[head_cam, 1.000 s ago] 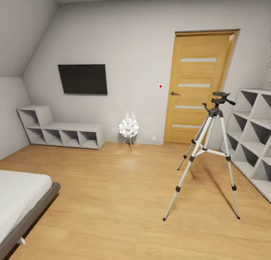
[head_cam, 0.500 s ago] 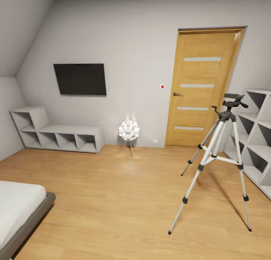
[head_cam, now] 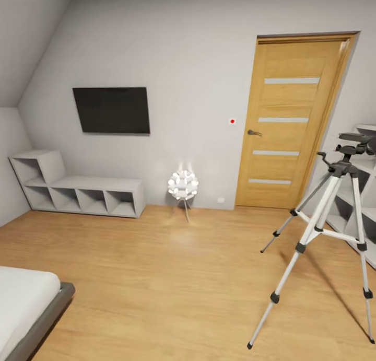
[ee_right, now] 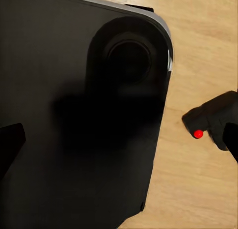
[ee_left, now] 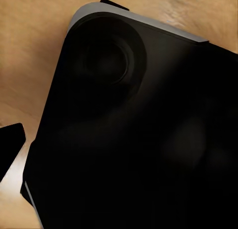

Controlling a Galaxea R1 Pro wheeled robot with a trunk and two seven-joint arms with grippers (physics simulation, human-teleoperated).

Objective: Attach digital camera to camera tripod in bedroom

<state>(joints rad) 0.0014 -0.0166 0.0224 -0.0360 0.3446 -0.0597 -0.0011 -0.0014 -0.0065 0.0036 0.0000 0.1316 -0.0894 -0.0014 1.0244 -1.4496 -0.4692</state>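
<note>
The camera tripod [head_cam: 324, 230] is being seen at the head view's right, standing on its 3 silver legs on the bedroom's wood floor [head_cam: 172, 282], near the wooden door [head_cam: 292, 120] and just beside the white cubby shelves [head_cam: 365, 209]. In the right wrist view the digital camera [ee_right: 213, 120], with its red dot, is lying on the floor beside the robot's black base [ee_right: 79, 114]. The right gripper appears to be open and empty, though the fingers are being cut off at the frame edge, and the spread of the left gripper's fingers cannot be told.

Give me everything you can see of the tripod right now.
The camera tripod stands upright on the light wood plank floor at the head view's right, beside the white cubby shelves and in front of the wooden door. Three spread silver legs with black joints and feet meet at a black head with a side handle. Its top plate looks bare; nothing is mounted.
</note>
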